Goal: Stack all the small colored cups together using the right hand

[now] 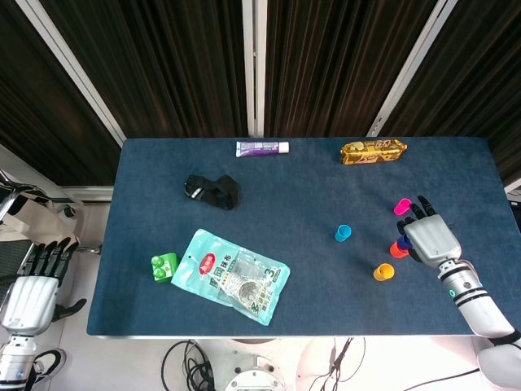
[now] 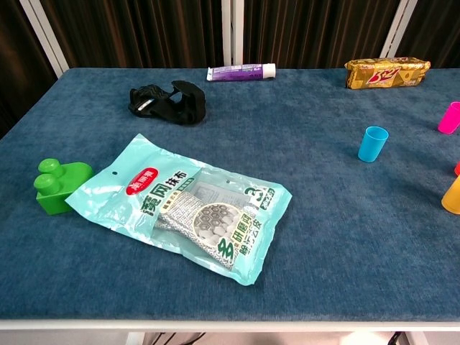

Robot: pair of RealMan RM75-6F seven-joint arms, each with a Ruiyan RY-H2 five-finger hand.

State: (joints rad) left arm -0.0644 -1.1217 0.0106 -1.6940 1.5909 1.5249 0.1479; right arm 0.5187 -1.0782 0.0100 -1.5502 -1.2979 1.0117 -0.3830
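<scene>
1. The right hand [image 1: 431, 239] is over the right part of the table in the head view, its back to the camera, fingers [image 1: 421, 209] pointing toward the far side.
2. Under its near-left edge sit a dark blue cup [image 1: 399, 241] and a red cup [image 1: 396, 250]; the blue one shows just above the red, at the fingers' side. Whether the fingers are clasped on the blue cup I cannot tell; the hand's back hides the grip.
3. A pink cup [image 1: 402, 207] stands upright on the cloth just beyond the fingertips, apart from them.
4. An orange cup [image 1: 383, 272] stands near the front edge, just left of the right hand's wrist.
5. A light blue cup [image 1: 343, 234] stands alone, further left, well apart from the other cups.
6. The chest view shows the light blue cup upright, the pink and orange ones cut off at the right border, and neither hand.
7. The left hand [image 1: 31, 289] hangs off the table's left side, fingers apart, holding nothing.
8. Elsewhere: a gold snack pack [image 1: 374, 151] and a purple tube [image 1: 261, 148] along the far edge, a black strap [image 1: 212, 191] left of centre, a teal pouch [image 1: 230, 275] near the front with a green block [image 1: 164, 266] just to its left.
</scene>
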